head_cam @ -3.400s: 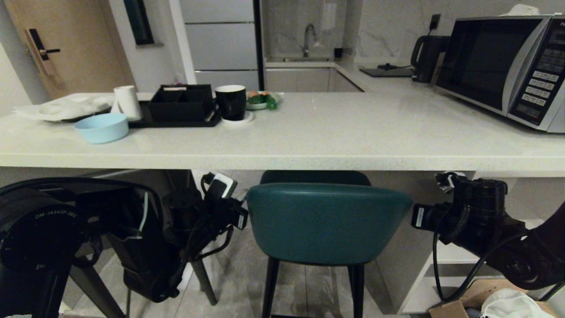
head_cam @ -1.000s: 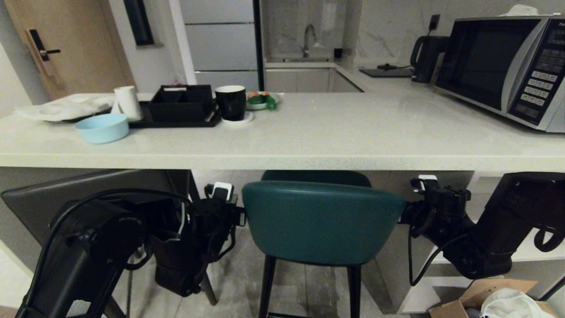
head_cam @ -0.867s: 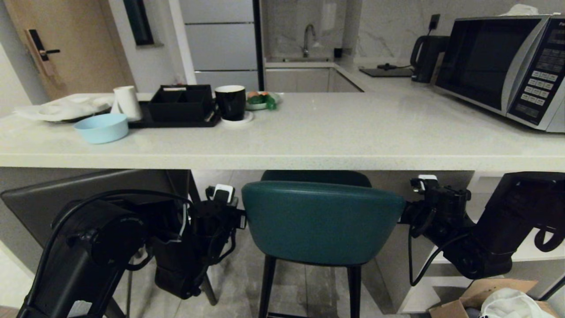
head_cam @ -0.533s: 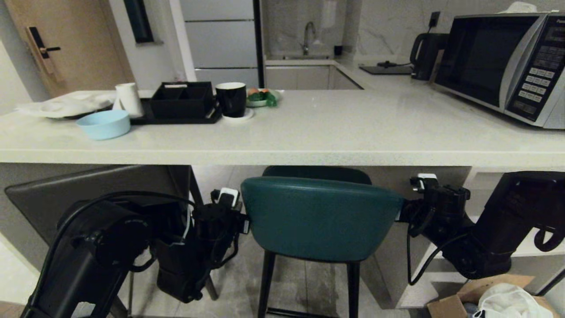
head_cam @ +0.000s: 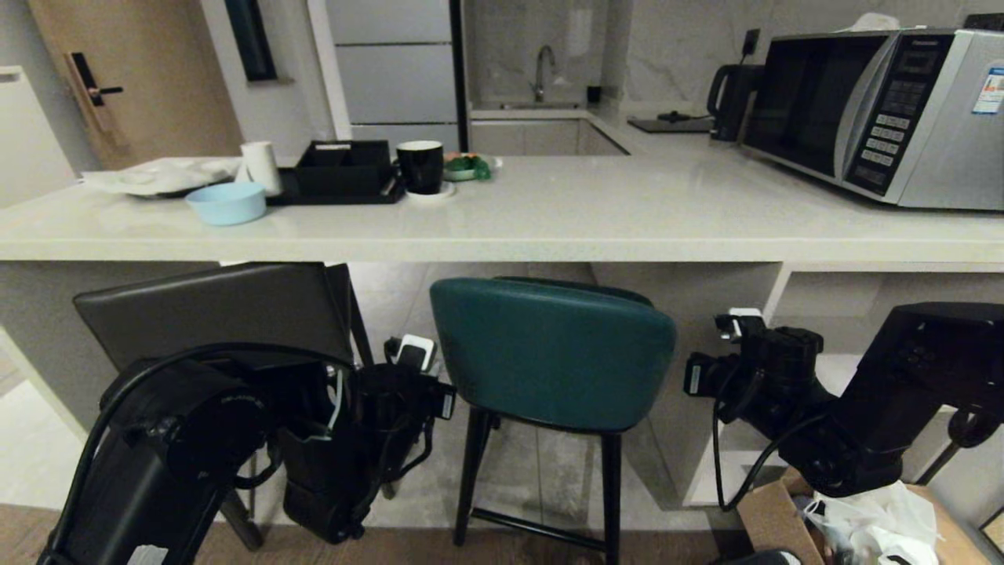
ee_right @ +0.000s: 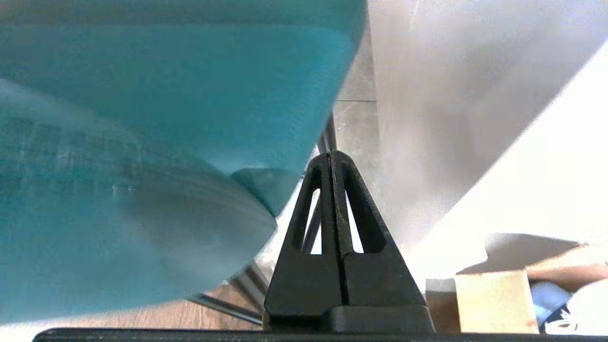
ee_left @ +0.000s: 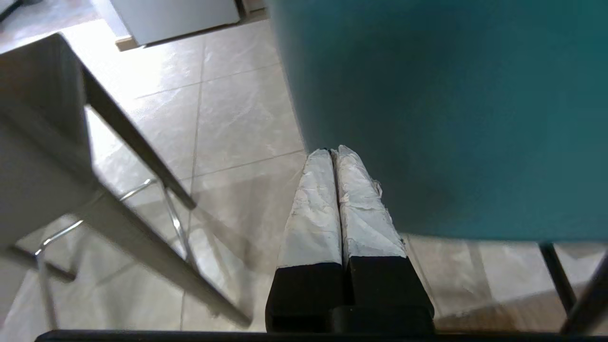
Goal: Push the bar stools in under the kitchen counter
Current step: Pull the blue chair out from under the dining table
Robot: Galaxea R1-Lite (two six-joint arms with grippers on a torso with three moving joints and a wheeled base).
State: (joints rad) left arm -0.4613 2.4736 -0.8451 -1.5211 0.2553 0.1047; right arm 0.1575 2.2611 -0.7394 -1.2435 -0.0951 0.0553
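From the head view I have the teal stool (head_cam: 553, 353) centred under the kitchen counter (head_cam: 502, 227), its curved back just below the stone edge and not yet fully tucked in. The grey-brown stool (head_cam: 216, 310) sits left of the teal one, its flat back also under the edge. My left gripper (head_cam: 439, 392) is at the teal stool's left flank and my right gripper (head_cam: 694, 377) at its right flank. Against the frame half a second back the whole view has shifted — the teal back sits higher and further left, a change of viewpoint.

Left wrist view: fingers (ee_left: 313, 209) pressed together, holding nothing, tips at the teal back's edge.

Right wrist view: jaws likewise closed and empty, just beside the shell (ee_right: 166, 95).

To push well I'd keep both tips level on the back and advance evenly — uneven pressure would likely swivel the stool.
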